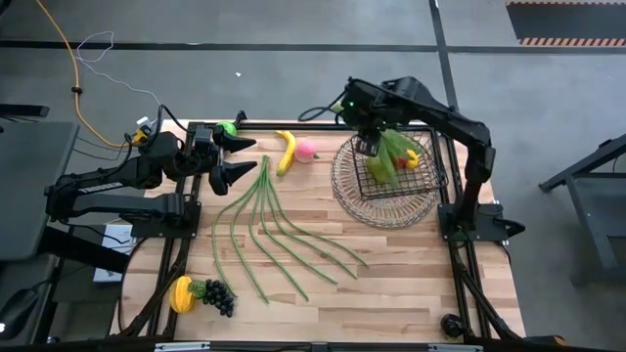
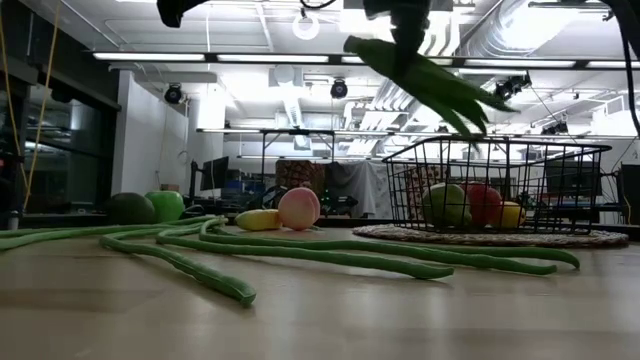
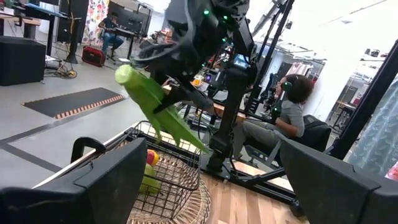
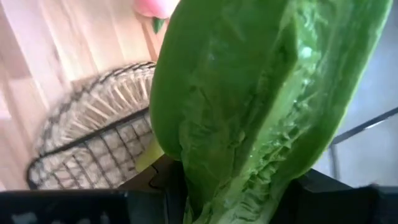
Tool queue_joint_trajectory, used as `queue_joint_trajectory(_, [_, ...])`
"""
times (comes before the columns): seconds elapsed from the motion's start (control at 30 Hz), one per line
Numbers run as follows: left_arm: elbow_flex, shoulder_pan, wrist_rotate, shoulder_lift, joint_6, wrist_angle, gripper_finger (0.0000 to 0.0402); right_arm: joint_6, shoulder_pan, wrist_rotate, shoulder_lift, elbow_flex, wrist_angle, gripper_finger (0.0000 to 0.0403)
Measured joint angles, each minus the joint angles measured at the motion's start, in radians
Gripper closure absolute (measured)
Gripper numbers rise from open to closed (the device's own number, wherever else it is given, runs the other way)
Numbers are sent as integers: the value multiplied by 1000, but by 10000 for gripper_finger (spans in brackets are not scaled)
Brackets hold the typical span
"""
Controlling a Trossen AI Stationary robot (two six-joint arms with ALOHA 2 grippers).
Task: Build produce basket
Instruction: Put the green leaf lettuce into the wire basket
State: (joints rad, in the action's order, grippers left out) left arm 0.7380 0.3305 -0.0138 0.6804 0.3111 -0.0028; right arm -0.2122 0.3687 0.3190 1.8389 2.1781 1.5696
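My right gripper hangs over the basket, shut on the leafy greens, a long green bunch also seen in the left wrist view. The dark wire basket stands on a round brownish wire dish at the far right and holds a green fruit, a red pepper and a lemon. My left gripper waits open at the far left, beside the green apple. Banana, peach and long green beans lie on the table. My right gripper pinches the leafy greens between its two fingers, near the bunch's blunt stalk end. It comes from above, slanting down, across the bunch. The greens are lifted clear over the basket, tilted, with the leaf tips pointing down toward the basket.
An avocado sits by the green apple. A yellow fruit and dark grapes lie at the near left corner. The beans fan out across the table's middle. A seated person shows in the room beyond the right arm.
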Motion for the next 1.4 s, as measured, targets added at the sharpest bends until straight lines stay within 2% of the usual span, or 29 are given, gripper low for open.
queue_joint_trajectory(0.13, [0,0,0,0,0,0,46,-60,-39,70,-68,-109,-1,258])
queue_joint_trajectory(0.23, [0,0,0,0,0,0,46,-76,-57,140,-164,-260,0,258])
queue_joint_trajectory(0.4, [0,0,3,0,0,0,46,-85,-62,186,-360,-529,5,258])
queue_joint_trajectory(0.5, [0,0,14,0,0,0,46,-100,-68,185,-442,-631,3,258])
queue_joint_trajectory(0.63, [0,0,30,0,0,0,46,-201,-84,148,-495,-740,3,258])
queue_joint_trajectory(0.73, [0,0,30,0,11,0,46,-309,-105,155,-486,-811,1,258])
queue_joint_trajectory(0.83, [0,0,30,0,27,0,46,-369,-130,224,-445,-858,2,258])
queue_joint_trajectory(0.9, [0,0,30,0,26,0,46,-366,-138,244,-409,-873,1,258])
queue_joint_trajectory(1.07, [0,0,30,0,26,0,46,-291,-141,177,-321,-881,-1,258])
queue_joint_trajectory(1.27, [0,0,29,0,26,0,46,-265,-140,181,-229,-881,1,258])
queue_joint_trajectory(1.33, [0,0,28,0,26,0,46,-268,-140,191,-197,-881,1,258])
queue_joint_trajectory(1.4, [0,0,27,0,26,0,46,-313,-141,258,-168,-881,0,258])
